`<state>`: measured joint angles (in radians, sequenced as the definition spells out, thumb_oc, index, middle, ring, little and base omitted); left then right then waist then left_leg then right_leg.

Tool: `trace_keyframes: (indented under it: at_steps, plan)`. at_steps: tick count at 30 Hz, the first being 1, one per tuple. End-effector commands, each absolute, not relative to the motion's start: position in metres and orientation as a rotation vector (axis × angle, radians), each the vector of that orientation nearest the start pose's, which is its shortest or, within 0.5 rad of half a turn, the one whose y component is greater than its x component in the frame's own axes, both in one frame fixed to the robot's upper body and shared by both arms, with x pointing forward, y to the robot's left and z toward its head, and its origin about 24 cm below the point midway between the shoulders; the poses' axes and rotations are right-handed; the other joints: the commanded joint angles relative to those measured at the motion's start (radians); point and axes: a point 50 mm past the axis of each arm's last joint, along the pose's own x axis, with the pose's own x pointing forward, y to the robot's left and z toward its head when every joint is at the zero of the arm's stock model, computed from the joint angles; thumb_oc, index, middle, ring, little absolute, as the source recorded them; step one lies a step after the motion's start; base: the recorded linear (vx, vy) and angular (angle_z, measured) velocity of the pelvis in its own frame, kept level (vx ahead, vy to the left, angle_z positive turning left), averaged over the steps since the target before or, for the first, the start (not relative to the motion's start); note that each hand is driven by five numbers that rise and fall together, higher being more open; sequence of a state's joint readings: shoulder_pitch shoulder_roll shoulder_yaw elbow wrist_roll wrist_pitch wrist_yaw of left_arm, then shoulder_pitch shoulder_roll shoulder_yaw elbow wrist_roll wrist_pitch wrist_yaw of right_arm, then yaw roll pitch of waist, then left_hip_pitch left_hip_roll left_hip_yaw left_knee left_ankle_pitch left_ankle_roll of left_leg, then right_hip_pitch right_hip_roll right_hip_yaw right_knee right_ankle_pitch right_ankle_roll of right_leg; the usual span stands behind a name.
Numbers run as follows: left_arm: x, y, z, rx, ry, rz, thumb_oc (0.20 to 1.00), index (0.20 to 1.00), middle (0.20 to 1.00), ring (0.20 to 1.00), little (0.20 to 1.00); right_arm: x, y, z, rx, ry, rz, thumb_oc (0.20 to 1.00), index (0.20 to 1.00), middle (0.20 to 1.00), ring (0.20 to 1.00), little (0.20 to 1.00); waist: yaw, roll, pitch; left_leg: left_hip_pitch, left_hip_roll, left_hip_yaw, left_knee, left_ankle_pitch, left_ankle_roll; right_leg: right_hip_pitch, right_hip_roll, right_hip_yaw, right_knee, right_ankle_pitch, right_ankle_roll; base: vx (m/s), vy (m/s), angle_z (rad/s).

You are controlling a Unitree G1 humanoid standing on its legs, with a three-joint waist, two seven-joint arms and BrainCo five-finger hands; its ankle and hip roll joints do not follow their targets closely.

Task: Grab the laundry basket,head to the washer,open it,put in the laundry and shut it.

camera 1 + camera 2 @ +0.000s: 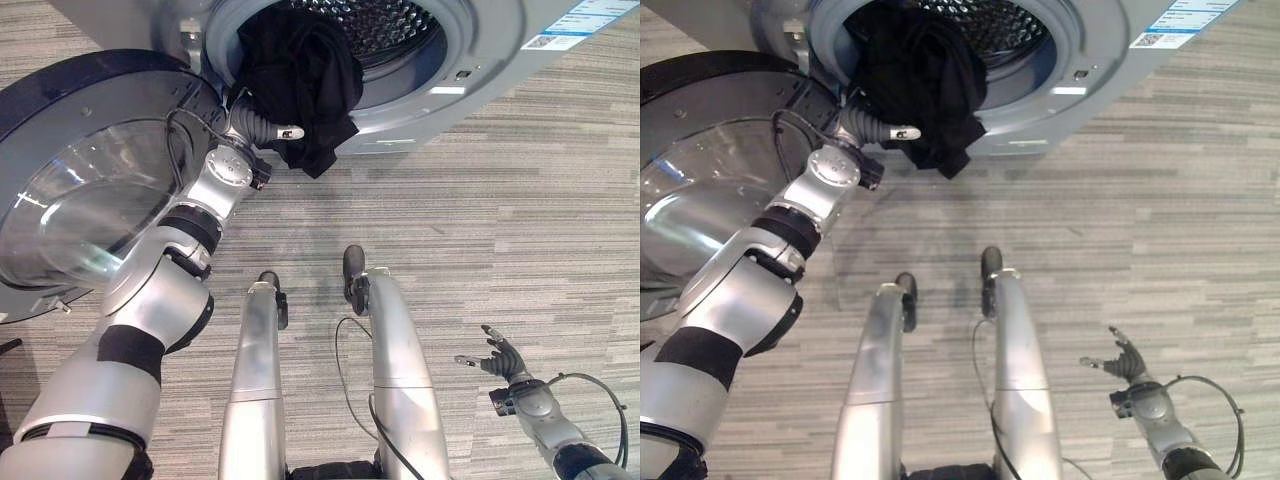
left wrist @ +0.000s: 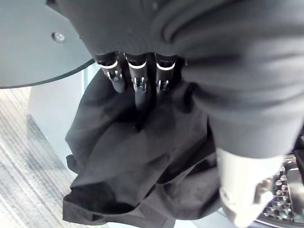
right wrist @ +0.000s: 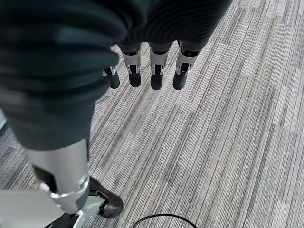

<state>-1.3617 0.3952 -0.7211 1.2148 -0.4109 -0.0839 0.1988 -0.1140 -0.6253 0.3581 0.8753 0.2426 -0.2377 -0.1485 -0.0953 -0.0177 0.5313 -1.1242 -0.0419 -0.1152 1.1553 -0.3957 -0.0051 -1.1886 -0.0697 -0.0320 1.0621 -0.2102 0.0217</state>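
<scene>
The black crumpled cloth garment lies half inside the round grey-rimmed washer opening, its lower fold draped over the bottom edge of the opening's rim and hanging toward the grey striped carpet floor, while the round glass-windowed washer door stands swung wide on the robot's left. The left hand presses against the garment at the rim with fingers extended rather than curled round the cloth; the right hand hangs relaxed and empty above the floor. Risk, in my judgement: the overhanging fold may slide out onto the floor or get trapped under the door at closing, because an extended-finger push gives no hold on slack cloth.
</scene>
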Motion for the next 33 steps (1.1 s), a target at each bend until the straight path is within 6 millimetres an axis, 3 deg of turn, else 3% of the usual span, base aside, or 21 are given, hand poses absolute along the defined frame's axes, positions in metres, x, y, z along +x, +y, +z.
trace_keyframes:
  at_steps: [1, 3, 4, 6, 8, 9, 10, 13, 16, 18, 21, 26, 31, 33]
  plan:
    - [0.432, 0.138, 0.243, 0.551, -0.217, 0.055, 1.000, 1.000, 1.000, 1.000, 1.000, 0.181, -0.334, -0.061, -0.585, 0.652, -0.187, 1.000, 1.000, 1.000, 1.000, 1.000, 0.001, 0.048, -0.012, 0.096, -0.033, 0.045, -0.042, 0.016, 0.110, 0.089, 0.035, -0.024, -0.202, 0.065, -0.013, -0.01, 0.015, 0.06]
    - [0.431, 0.136, 0.238, 0.451, -0.210, 0.041, 1.000, 1.000, 1.000, 1.000, 1.000, 0.181, -0.332, -0.063, -0.574, 0.656, -0.188, 1.000, 1.000, 1.000, 1.000, 1.000, 0.002, 0.047, -0.015, 0.107, -0.036, 0.045, -0.058, 0.018, 0.110, 0.103, 0.033, -0.020, -0.215, 0.069, -0.014, -0.01, 0.019, 0.07]
    - [0.431, 0.126, 0.234, 0.382, -0.212, 0.010, 1.000, 1.000, 1.000, 1.000, 1.000, 0.182, -0.330, -0.064, -0.578, 0.660, -0.172, 1.000, 1.000, 1.000, 1.000, 1.000, 0.004, 0.045, -0.017, 0.121, -0.039, 0.042, -0.080, 0.023, 0.109, 0.122, 0.030, -0.018, -0.244, 0.076, -0.015, -0.01, 0.001, 0.05]
    - [0.430, 0.120, 0.233, 0.398, -0.213, -0.009, 1.000, 1.000, 1.000, 1.000, 1.000, 0.182, -0.330, -0.065, -0.582, 0.669, -0.168, 1.000, 1.000, 1.000, 1.000, 1.000, 0.005, 0.045, -0.016, 0.127, -0.040, 0.041, -0.086, 0.026, 0.108, 0.131, 0.029, -0.018, -0.255, 0.080, -0.014, 0.00, -0.004, 0.02]
    - [0.431, 0.118, 0.235, 0.557, -0.223, -0.013, 1.000, 1.000, 1.000, 1.000, 1.000, 0.182, -0.331, -0.065, -0.593, 0.673, -0.161, 1.000, 1.000, 1.000, 1.000, 1.000, 0.004, 0.048, -0.022, 0.146, -0.045, 0.038, -0.120, 0.041, 0.102, 0.152, 0.028, -0.012, -0.284, 0.088, -0.014, 0.00, 0.000, 0.00]
    - [0.431, 0.118, 0.235, 0.557, -0.224, -0.013, 1.000, 1.000, 1.000, 1.000, 1.000, 0.182, -0.331, -0.065, -0.593, 0.673, -0.161, 1.000, 1.000, 1.000, 1.000, 1.000, 0.004, 0.047, -0.021, 0.147, -0.045, 0.038, -0.121, 0.042, 0.102, 0.153, 0.028, -0.012, -0.285, 0.088, -0.014, 0.00, 0.000, 0.00]
    - [0.432, 0.125, 0.236, 0.660, -0.214, 0.007, 1.000, 1.000, 1.000, 1.000, 1.000, 0.182, -0.332, -0.065, -0.598, 0.676, -0.160, 1.000, 1.000, 1.000, 1.000, 1.000, 0.001, 0.051, -0.027, 0.164, -0.044, 0.033, -0.144, 0.051, 0.098, 0.166, 0.024, -0.011, -0.297, 0.091, -0.012, 0.00, 0.000, 0.00]
    - [0.432, 0.128, 0.239, 0.737, -0.225, 0.019, 1.000, 1.000, 1.000, 1.000, 1.000, 0.181, -0.333, -0.065, -0.606, 0.683, -0.161, 1.000, 1.000, 1.000, 1.000, 1.000, 0.001, 0.052, -0.030, 0.189, -0.043, 0.031, -0.169, 0.059, 0.095, 0.190, 0.023, -0.010, -0.313, 0.093, -0.009, 0.01, -0.002, 0.00]
    - [0.432, 0.141, 0.230, 0.825, -0.184, 0.050, 1.000, 1.000, 1.000, 1.000, 1.000, 0.174, -0.332, -0.071, -0.612, 0.713, -0.151, 1.000, 1.000, 1.000, 1.000, 1.000, -0.003, 0.058, -0.034, 0.243, -0.046, 0.020, -0.207, 0.073, 0.089, 0.238, 0.021, -0.005, -0.327, 0.085, -0.008, 0.06, -0.030, 0.04]
    - [0.432, 0.144, 0.226, 0.825, -0.171, 0.057, 1.000, 1.000, 1.000, 1.000, 1.000, 0.174, -0.332, -0.073, -0.607, 0.719, -0.154, 1.000, 1.000, 1.000, 1.000, 1.000, -0.005, 0.061, -0.034, 0.261, -0.047, 0.017, -0.220, 0.077, 0.087, 0.252, 0.018, -0.006, -0.328, 0.082, -0.008, 0.05, -0.026, 0.10]
    - [0.431, 0.153, 0.205, 0.820, -0.101, 0.064, 1.000, 1.000, 1.000, 1.000, 1.000, 0.169, -0.332, -0.077, -0.591, 0.747, -0.164, 1.000, 1.000, 1.000, 1.000, 1.000, -0.006, 0.064, -0.040, 0.316, -0.048, 0.001, -0.263, 0.087, 0.079, 0.305, 0.009, -0.012, -0.344, 0.071, -0.010, 0.06, -0.022, 0.09]
    - [0.430, 0.153, 0.198, 0.837, -0.079, 0.069, 1.000, 1.000, 1.000, 1.000, 1.000, 0.170, -0.329, -0.080, -0.586, 0.761, -0.160, 1.000, 1.000, 1.000, 1.000, 1.000, -0.005, 0.062, -0.044, 0.368, -0.055, -0.023, -0.318, 0.105, 0.075, 0.365, -0.001, -0.026, -0.381, 0.074, -0.010, 0.03, -0.042, 0.22]
    - [0.430, 0.149, 0.187, 0.812, -0.035, 0.067, 1.000, 1.000, 1.000, 1.000, 1.000, 0.169, -0.324, -0.083, -0.580, 0.770, -0.151, 1.000, 1.000, 1.000, 1.000, 1.000, -0.006, 0.051, -0.051, 0.435, -0.068, -0.056, -0.432, 0.161, 0.060, 0.429, -0.016, -0.037, -0.446, 0.096, -0.004, -0.01, -0.029, 0.17]
    - [0.428, 0.154, 0.178, 0.797, -0.008, 0.072, 1.000, 1.000, 1.000, 1.000, 1.000, 0.168, -0.322, -0.086, -0.579, 0.779, -0.146, 1.000, 1.000, 1.000, 1.000, 1.000, -0.011, 0.040, -0.055, 0.468, -0.075, -0.061, -0.521, 0.229, 0.052, 0.466, -0.029, -0.051, -0.518, 0.146, -0.006, -0.06, 0.005, 0.33]
